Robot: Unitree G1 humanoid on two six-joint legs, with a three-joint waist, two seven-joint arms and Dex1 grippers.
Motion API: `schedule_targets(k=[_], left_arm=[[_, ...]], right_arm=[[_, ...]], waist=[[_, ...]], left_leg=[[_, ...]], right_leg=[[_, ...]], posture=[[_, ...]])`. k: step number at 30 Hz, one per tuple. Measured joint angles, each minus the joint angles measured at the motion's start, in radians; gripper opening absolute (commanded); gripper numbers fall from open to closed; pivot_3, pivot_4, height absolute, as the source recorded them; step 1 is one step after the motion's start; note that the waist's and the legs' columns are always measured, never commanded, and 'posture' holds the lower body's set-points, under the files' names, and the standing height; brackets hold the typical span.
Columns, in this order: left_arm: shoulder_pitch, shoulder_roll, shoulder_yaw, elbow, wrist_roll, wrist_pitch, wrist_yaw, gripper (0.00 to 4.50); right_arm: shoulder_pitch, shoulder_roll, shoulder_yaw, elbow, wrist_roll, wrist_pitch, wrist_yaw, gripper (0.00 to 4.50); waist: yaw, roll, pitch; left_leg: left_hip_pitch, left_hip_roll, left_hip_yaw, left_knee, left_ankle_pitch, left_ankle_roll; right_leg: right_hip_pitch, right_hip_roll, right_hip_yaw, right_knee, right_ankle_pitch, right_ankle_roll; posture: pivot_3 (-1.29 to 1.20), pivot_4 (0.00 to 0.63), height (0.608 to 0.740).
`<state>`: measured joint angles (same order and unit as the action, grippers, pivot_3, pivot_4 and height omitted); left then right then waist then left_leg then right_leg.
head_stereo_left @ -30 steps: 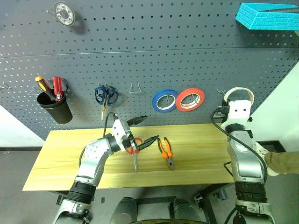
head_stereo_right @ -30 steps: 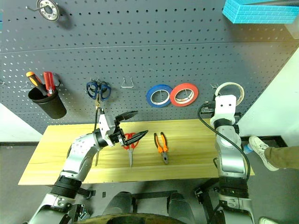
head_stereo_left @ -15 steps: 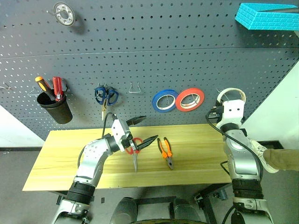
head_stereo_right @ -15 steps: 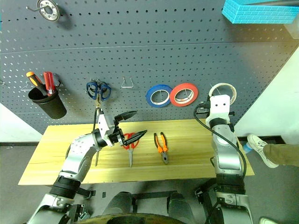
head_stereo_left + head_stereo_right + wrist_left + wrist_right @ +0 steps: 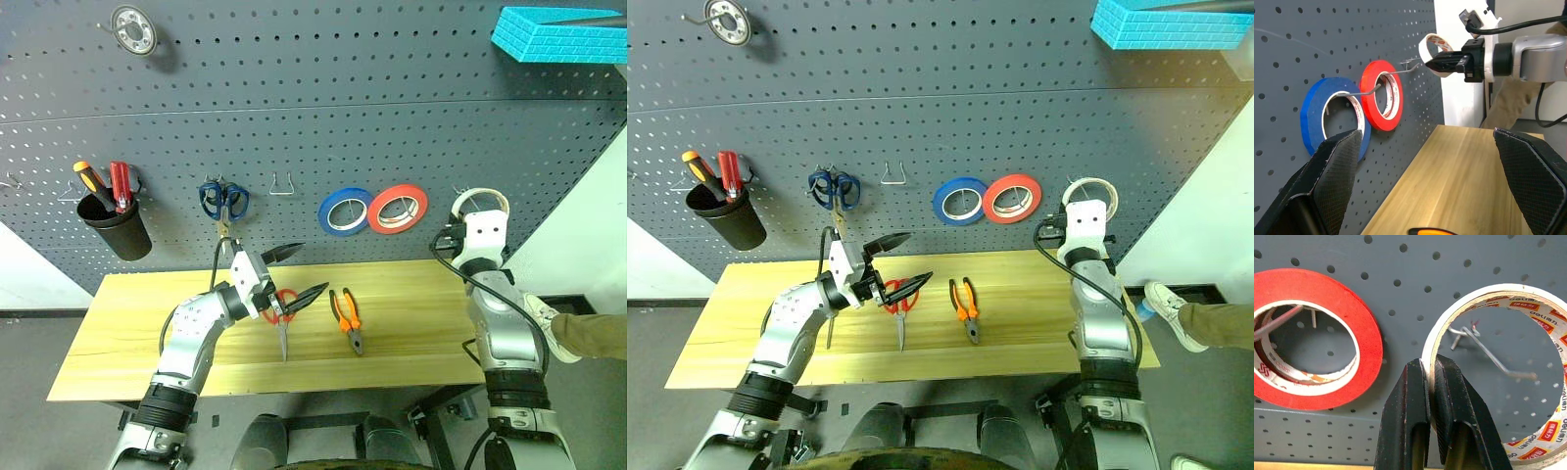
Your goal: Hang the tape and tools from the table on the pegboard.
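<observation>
The right gripper (image 5: 1430, 369) is clamped on the tape (image 5: 1488, 298), its two black fingers pressed from either side onto the near edge of the cream ring, one finger outside the band and the other inside the open centre. The roll is held upright against the pegboard (image 5: 294, 117), beside the red roll (image 5: 399, 208), and a wire hook (image 5: 1488, 352) shows through the ring's opening; whether the tape rests on that hook cannot be told. The left gripper (image 5: 299, 274) hovers above the table (image 5: 127, 333) with its fingers spread wide and nothing between them. Just under it the red-handled scissors (image 5: 282, 318) lie flat on the wood, and the pliers (image 5: 347, 318) lie beside them toward the right arm, apart from both grippers. The blue roll (image 5: 345, 211) hangs next to the red one.
</observation>
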<state>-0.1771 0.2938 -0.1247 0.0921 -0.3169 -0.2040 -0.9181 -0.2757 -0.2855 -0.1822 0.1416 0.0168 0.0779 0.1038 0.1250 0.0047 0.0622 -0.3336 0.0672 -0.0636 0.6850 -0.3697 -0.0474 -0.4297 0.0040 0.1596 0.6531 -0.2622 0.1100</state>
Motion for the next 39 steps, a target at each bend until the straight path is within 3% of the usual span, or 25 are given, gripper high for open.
schedule_targets(k=[15,20,28,34,39], left_arm=[[0.0,0.008,0.0,-0.023,0.0,0.01,0.009,4.5],[0.0,0.008,0.0,-0.024,0.0,0.018,0.016,4.5],[0.001,0.008,0.0,-0.03,0.0,0.018,0.028,4.5],[0.01,0.01,0.0,-0.042,-0.001,0.019,0.024,4.5],[0.057,0.062,0.013,-0.079,-0.022,0.019,-0.016,4.5]], right_arm=[[-0.162,0.011,0.012,0.302,0.023,-0.157,0.053,0.07],[-0.172,0.009,0.012,0.34,0.028,-0.162,0.055,1.35],[-0.173,-0.002,0.013,0.355,0.025,-0.173,0.049,4.09],[-0.156,-0.002,0.025,0.33,0.025,-0.154,0.054,4.09],[-0.001,-0.007,0.049,0.133,0.029,-0.083,0.092,4.09]], waist=[[0.001,0.001,-0.001],[0.002,0.001,-0.001],[0.001,0.001,-0.001],[0.002,0.001,-0.001],[0.016,0.001,-0.001]], left_leg=[[0.01,0.0,0.0,0.0,0.0,0.0],[0.01,0.0,0.0,0.0,0.0,0.0],[0.01,0.0,0.0,0.0,0.0,0.0],[0.01,0.0,0.0,0.0,0.0,0.0],[0.011,0.0,0.0,-0.001,0.0,0.001]], right_leg=[[0.002,0.0,0.0,0.001,0.001,0.001],[0.002,0.0,0.0,0.001,0.001,0.001],[0.002,0.0,0.0,0.001,0.001,0.001],[0.002,0.0,0.0,0.001,0.001,0.001],[0.002,0.0,0.0,0.001,0.0,0.0]], posture=[[0.31,0.0,0.687],[0.32,0.0,0.687],[0.31,0.0,0.687],[0.32,0.0,0.687],[0.33,0.0,0.687]])
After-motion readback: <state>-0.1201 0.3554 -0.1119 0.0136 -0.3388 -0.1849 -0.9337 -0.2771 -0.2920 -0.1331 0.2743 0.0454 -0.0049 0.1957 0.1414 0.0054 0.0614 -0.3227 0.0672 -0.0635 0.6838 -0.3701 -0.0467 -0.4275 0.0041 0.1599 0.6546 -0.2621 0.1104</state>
